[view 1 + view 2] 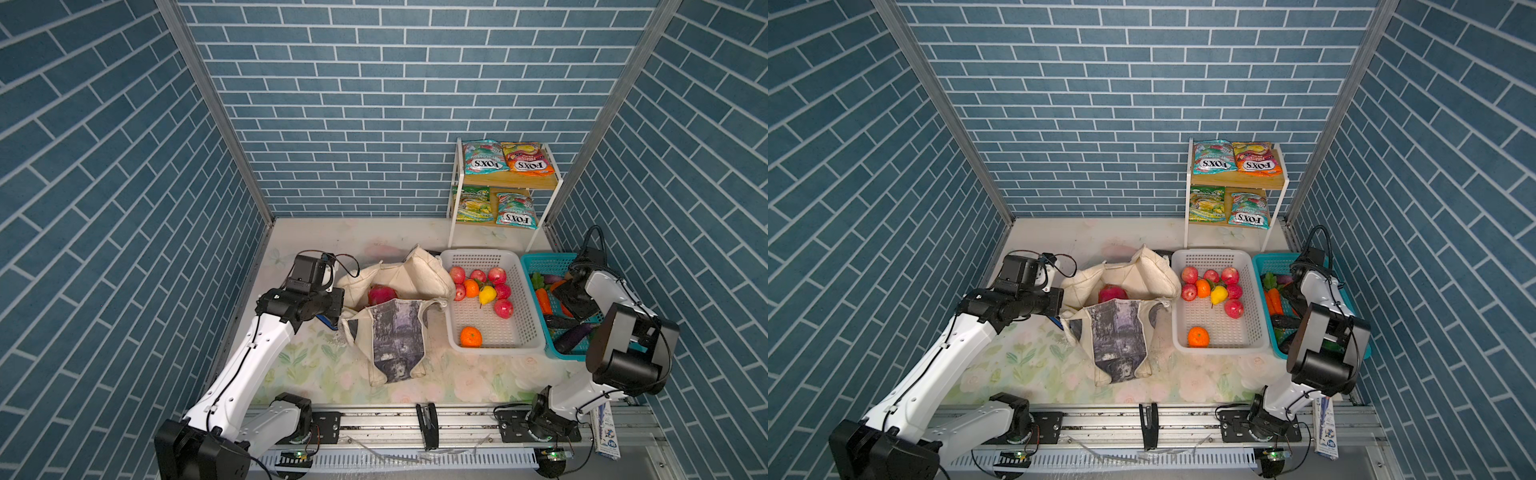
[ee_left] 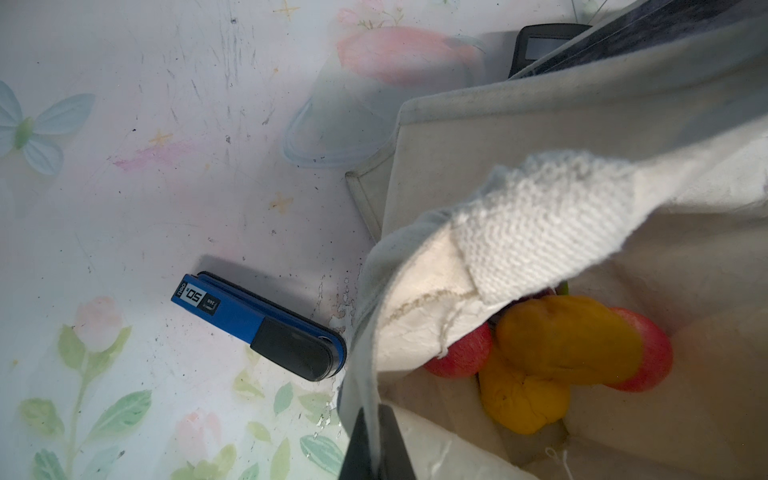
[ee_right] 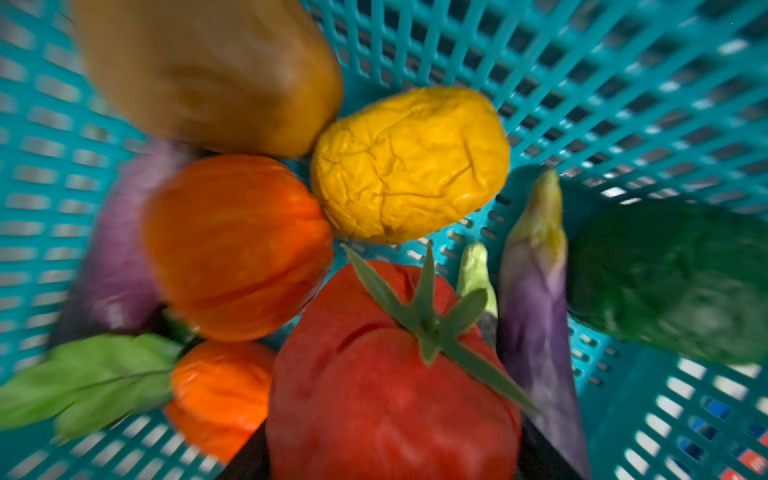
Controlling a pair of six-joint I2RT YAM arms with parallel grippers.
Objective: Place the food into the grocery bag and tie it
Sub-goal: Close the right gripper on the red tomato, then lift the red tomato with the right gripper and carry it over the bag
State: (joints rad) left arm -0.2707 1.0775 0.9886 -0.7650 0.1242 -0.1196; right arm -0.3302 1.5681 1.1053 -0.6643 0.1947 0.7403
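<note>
progress: early | grocery bag (image 1: 399, 336) mid-table, untied, dragon fruit (image 1: 382, 296) inside | left gripper (image 2: 376, 440) clamped on its rim | right gripper (image 1: 573, 297) straddles tomato (image 3: 390, 374) in teal basket (image 1: 536, 266), i can't tell if it grips | most food outside

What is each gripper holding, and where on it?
Left gripper: fingers shut on the grocery bag at its rim fabric. Right gripper: fingers flank the red tomato in the teal basket; a grip cannot be told.
</note>
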